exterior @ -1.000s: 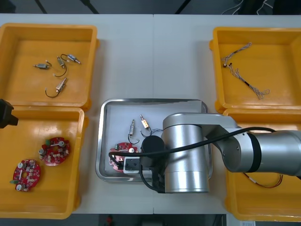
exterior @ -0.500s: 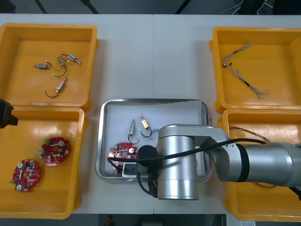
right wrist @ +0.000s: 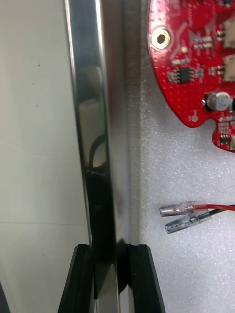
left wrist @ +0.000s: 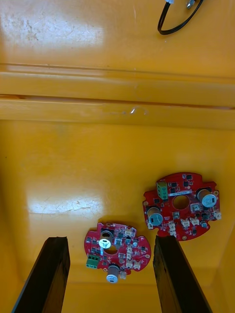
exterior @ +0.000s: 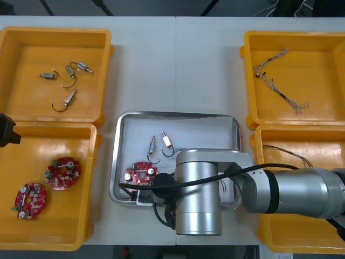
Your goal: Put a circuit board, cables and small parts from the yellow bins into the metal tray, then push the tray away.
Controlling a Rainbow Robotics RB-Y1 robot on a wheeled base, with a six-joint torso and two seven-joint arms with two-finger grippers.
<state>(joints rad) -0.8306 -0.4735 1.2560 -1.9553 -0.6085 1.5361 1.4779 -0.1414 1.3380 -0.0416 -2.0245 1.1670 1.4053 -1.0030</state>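
R gripper (right wrist: 111, 254) pinching tray (exterior: 116, 162) rim, lower centre of frame, board (exterior: 141, 174) & cables (right wrist: 220, 206) in (L gripper (left wrist: 111, 244) spread, lower-left bin (exterior: 92, 178)), so push step, I reckon: needs a straight shove away.

No legible text, label, brand, number or sign is found in any view. The red circuit board (right wrist: 191, 68) in the metal tray (right wrist: 90, 122) is seen close, but any print on it is too fine to read. The same holds for the two circuit boards (left wrist: 181, 205) in the yellow bin (left wrist: 73, 161).
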